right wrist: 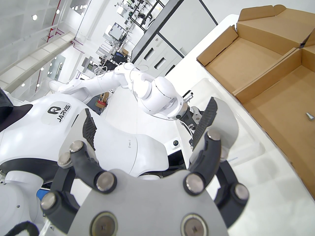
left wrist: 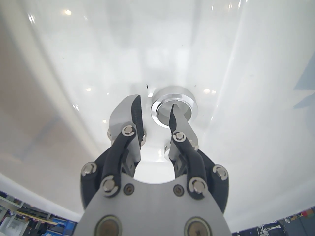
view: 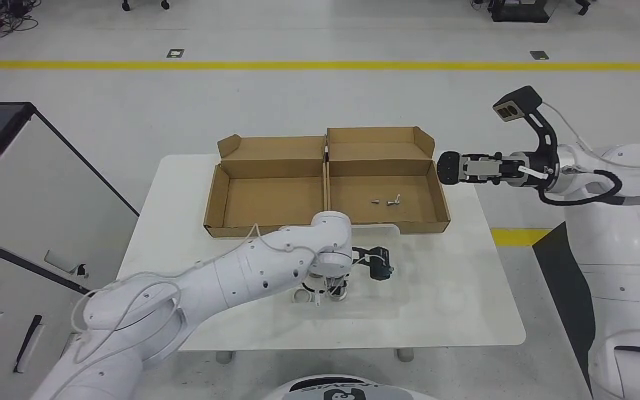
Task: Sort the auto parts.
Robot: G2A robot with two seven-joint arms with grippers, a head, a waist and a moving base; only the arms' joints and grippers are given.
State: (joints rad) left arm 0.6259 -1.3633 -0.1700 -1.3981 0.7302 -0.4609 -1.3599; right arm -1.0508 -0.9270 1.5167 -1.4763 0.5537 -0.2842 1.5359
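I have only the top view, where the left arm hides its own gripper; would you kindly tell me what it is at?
Observer: The left gripper is down in the white tray, at a metal ring.
Operator: Thank you; is the ring gripped?
Observer: Not yet: jaws open, one finger inside the ring's hole, the other outside its wall.
Operator: And the other arm?
Observer: The right gripper is wide open and holds nothing.
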